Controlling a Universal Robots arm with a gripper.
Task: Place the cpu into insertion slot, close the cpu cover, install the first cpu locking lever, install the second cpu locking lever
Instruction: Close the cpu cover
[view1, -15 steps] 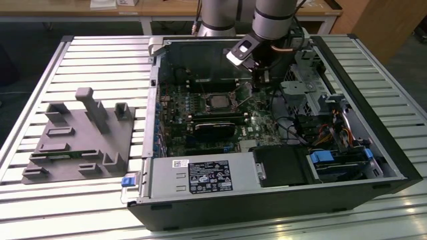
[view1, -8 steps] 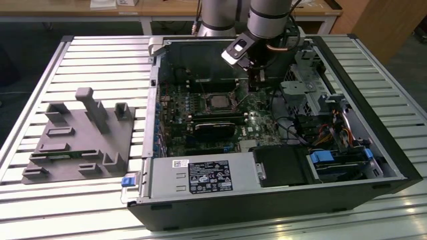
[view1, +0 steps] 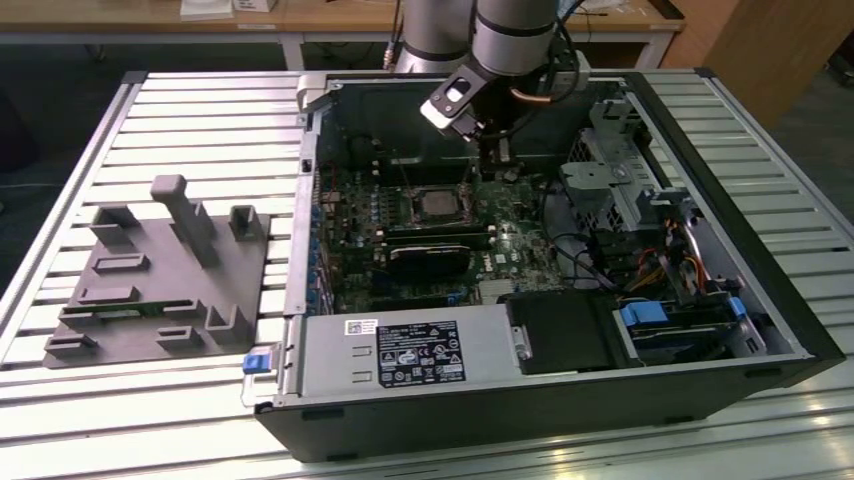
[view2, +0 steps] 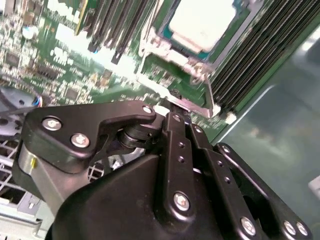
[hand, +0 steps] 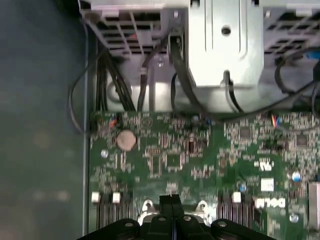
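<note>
A table (view1: 200, 110) of pale metal slats takes up most of the exterior view. Light glares white off the slats in front of the computer case. Behind the table stands a wooden desk (view1: 334, 18) on white legs (view1: 291, 50), with papers (view1: 227, 8) on top. A wooden panel (view1: 781, 50) rises at the exterior view's right. The floor (view1: 54, 90) is dark grey and shadowed.

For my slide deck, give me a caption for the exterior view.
Robot hand reaches into an open case, beside the cpu in its slot.
</note>
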